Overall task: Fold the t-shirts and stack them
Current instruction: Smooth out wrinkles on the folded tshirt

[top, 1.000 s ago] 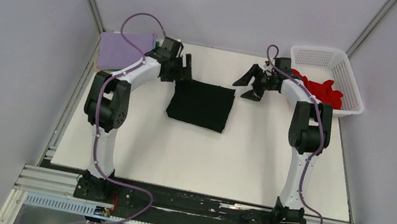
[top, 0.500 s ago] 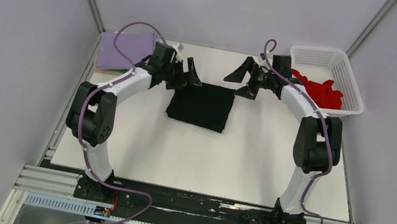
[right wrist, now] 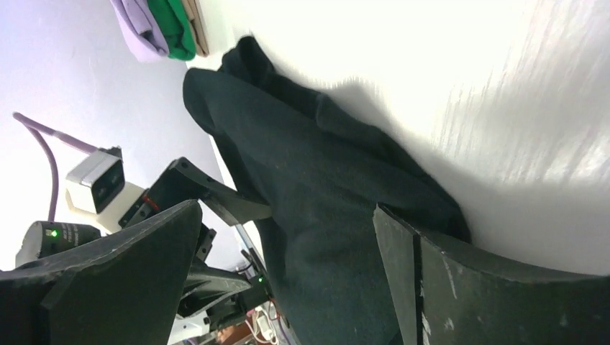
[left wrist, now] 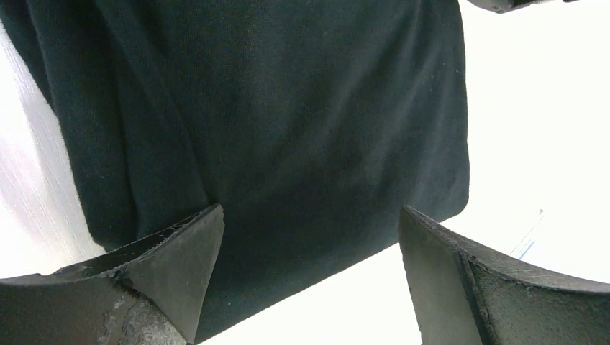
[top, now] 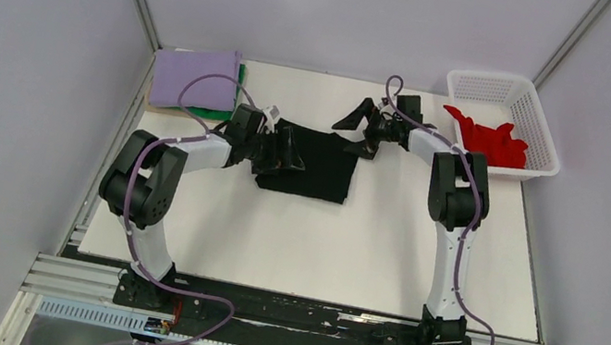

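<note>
Black t-shirt [top: 316, 170] lies flat on the white bench [top: 317, 249], which fills the middle of the top view. The shirt sits a bit above centre, folded into a rough square, and its left edge and upper right corner look bunched up rather than crisp.

The white lattice basket [top: 489, 89] is at the upper right corner of the bench, with the red t-shirt [top: 490, 140] crumpled inside it, not folded. Over in the upper left corner the lilac t-shirt [top: 191, 77] is folded and lies on top of the green t-shirt [top: 240, 77], which only peeks out along the right and lower edges. You get the same pair in the upper left of the right wrist view, lilac t-shirt [right wrist: 140, 25] right against green t-shirt [right wrist: 173, 25].

The left pincer [top: 290, 159] is over the left edge of the folded square, jaws spread wide and holding nothing. In its own view the left pincer [left wrist: 309, 215] has dark cloth between its two fingers. Black t-shirt [left wrist: 288, 129] fills most of that frame, with bare bench at the right and along the bottom. Can't tell if the tips actually touch the fabric.

The right pincer [top: 353, 134] is at the upper right corner of the square, also wide open and empty. Black t-shirt [right wrist: 324, 215] shows as a rumpled lump between the fingers of the right pincer [right wrist: 286, 210] in its wrist view — the other arm's fingers are visible just beyond it at lower left.
</note>
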### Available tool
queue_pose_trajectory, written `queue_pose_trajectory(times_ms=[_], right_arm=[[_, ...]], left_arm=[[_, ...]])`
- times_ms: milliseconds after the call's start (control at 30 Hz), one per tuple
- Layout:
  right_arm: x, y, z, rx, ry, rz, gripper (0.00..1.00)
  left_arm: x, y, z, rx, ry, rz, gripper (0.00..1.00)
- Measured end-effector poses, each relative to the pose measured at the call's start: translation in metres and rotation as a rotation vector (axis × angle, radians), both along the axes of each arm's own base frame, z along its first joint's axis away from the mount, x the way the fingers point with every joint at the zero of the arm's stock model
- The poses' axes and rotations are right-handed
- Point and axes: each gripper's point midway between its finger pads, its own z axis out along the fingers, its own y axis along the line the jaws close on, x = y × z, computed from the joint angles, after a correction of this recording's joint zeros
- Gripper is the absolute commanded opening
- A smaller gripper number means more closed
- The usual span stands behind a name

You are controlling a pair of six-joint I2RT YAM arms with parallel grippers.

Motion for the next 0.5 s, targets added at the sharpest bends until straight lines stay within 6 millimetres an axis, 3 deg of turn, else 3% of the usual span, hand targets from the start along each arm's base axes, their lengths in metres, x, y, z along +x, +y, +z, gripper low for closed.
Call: queue_pose_trajectory(times_ms=[167, 333, 467, 500], right_arm=[[0.007, -0.002, 0.003, -0.006, -0.013, -0.015, 1.00], [0.004, -0.001, 0.009, -0.018, -0.029, 0.005, 1.00], [-0.002, -0.002, 0.036, -0.024, -0.076, 0.021, 1.00], [-0.009, -0.003, 0.056, -0.020, -0.111, 0.026, 1.00]], left_arm=[[-0.007, 0.000, 0.000, -0.020, -0.034, -0.007, 1.00], [-0.036, -0.007, 0.006, -0.011, -0.012, -0.046, 1.00], [-0.046, -0.011, 0.021, -0.012, -0.002, -0.067, 1.00], [-0.043, -0.012, 0.027, -0.012, -0.009, -0.065, 1.00]])
